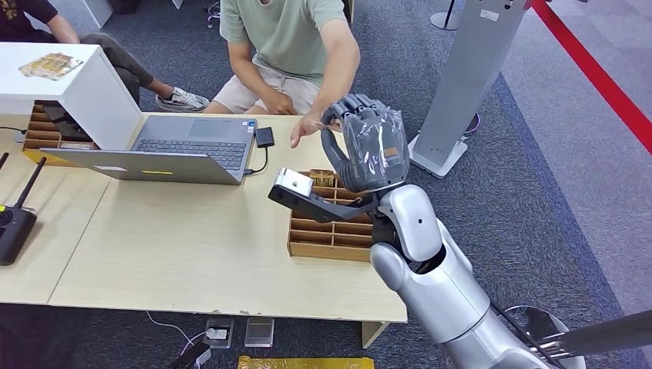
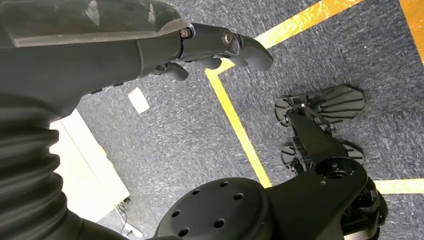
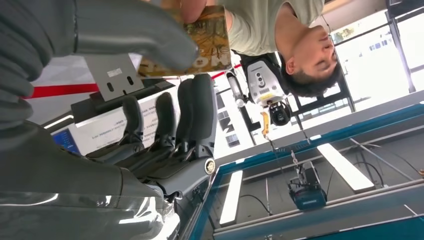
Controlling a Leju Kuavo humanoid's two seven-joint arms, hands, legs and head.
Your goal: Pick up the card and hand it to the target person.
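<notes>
While the right hand [image 1: 367, 150] is raised above the wooden divided tray [image 1: 332, 231] on the table [image 1: 192, 246], its thumb and fingers pinch a gold-patterned card [image 3: 200, 42], seen close in the right wrist view. A seated person in a green shirt [image 1: 288, 34] reaches one hand [image 1: 305, 131] toward it from the tray's far side; that hand touches the card's far edge in the wrist view. The tray holds more gold-printed cards [image 1: 323, 178] in a far compartment; the near compartments look bare, and the arm hides part of it. To the tray's left lies one open laptop [image 1: 181, 150] with a small black adapter [image 1: 264, 137] cabled just beside it. Further left stand one white box [image 1: 73, 88] with cards on top, a second wooden tray [image 1: 46, 134] underneath it, and one black router [image 1: 14, 223]. The left hand [image 2: 215, 47] hangs over the carpet, fingers loosely curled, holding nothing.
</notes>
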